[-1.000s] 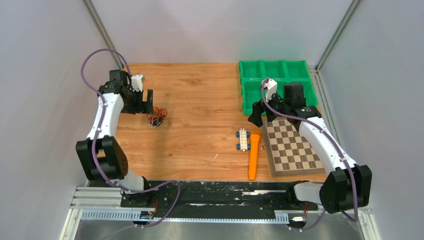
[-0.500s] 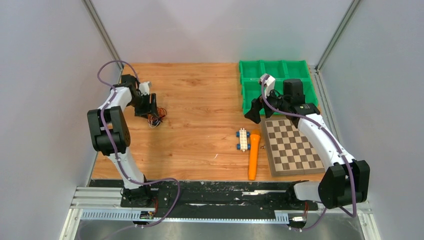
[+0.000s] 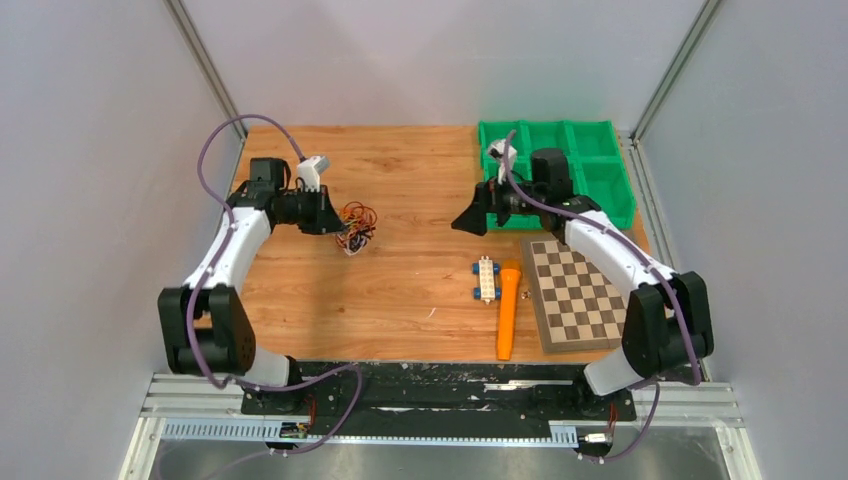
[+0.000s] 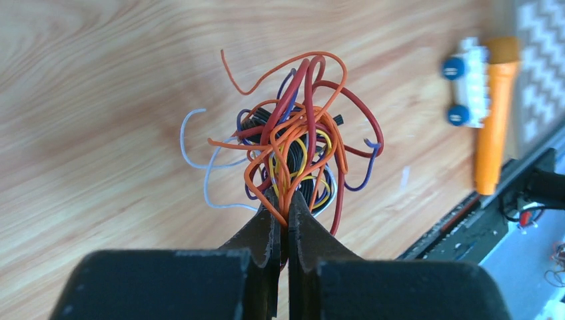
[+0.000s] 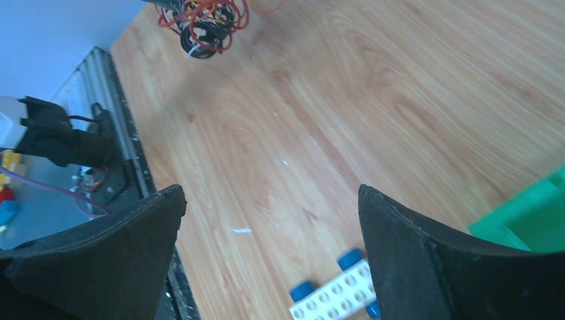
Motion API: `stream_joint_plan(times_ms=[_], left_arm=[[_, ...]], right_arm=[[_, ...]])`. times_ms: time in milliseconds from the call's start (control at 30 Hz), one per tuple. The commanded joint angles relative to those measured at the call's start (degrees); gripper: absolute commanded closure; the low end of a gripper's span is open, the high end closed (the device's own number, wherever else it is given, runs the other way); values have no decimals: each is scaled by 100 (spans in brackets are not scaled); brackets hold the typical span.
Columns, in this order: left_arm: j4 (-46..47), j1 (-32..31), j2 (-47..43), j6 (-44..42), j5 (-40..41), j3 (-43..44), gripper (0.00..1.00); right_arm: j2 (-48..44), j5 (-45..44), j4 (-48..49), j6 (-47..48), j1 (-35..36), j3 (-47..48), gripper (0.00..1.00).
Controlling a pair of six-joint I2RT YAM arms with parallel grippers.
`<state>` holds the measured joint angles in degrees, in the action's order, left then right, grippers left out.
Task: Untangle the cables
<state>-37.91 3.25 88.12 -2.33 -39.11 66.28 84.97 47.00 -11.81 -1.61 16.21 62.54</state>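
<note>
The cables (image 3: 356, 227) are a small clump of thin orange, red, black, yellow, white and purple wires at the left middle of the wooden table. My left gripper (image 3: 336, 220) reaches in from the left and is shut on them. In the left wrist view its jaws (image 4: 283, 200) pinch orange strands at the near side of the cables (image 4: 298, 137), which fan out beyond the tips. My right gripper (image 3: 470, 221) hovers open to the right of the clump, pointing left with nothing between its fingers (image 5: 270, 193). The cables (image 5: 203, 21) show at the top of the right wrist view.
A green compartment bin (image 3: 600, 140) stands at the back right. A chessboard (image 3: 580, 295) lies in front of it. Left of the board lie an orange marker-like stick (image 3: 508, 310) and a white block with blue wheels (image 3: 486, 279). The block (image 5: 336, 293) sits below my right gripper.
My left gripper has gone from open to shut on the cables and carried them to the right. My right arm has swung left, toward the table's middle.
</note>
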Motion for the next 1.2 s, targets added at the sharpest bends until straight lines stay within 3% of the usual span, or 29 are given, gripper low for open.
stream_joint_plan(times_ms=[0, 200, 300, 433, 567, 733, 800, 933, 1033, 1167], left_arm=[[830, -461, -1063, 635, -661, -300, 100], [1172, -777, -1201, 1167, -836, -344, 100], [1225, -791, -1211, 1252, -975, -332, 100], [1125, -791, -1280, 1160, -1048, -358, 100], [1171, -797, -1447, 1196, -1281, -493, 100], [1171, -791, -1601, 1152, -1367, -655, 100], [1129, -785, -1610, 1110, -1401, -667, 100], [855, -712, -1588, 1003, -1147, -541, 100], [105, -434, -1391, 567, -407, -358, 100], [-425, 474, -1056, 53, 265, -366, 100]], right_arm=[[389, 76, 881, -979, 791, 718, 0], [1136, -769, 683, -1265, 1816, 1664, 1], [1485, -1167, 525, -1157, 2083, 2039, 10], [1796, -1631, 415, -1050, 2141, 2195, 51], [1830, -1899, 379, -860, 2141, 2126, 70], [1749, -2182, 364, -752, 2117, 1991, 85], [1685, -2276, 364, -691, 2102, 1936, 99], [1479, -2784, 243, -364, 2032, 1854, 100], [1128, -3367, 144, -7, 1798, 1630, 100], [462, -3850, 96, 441, 1398, 1261, 100]])
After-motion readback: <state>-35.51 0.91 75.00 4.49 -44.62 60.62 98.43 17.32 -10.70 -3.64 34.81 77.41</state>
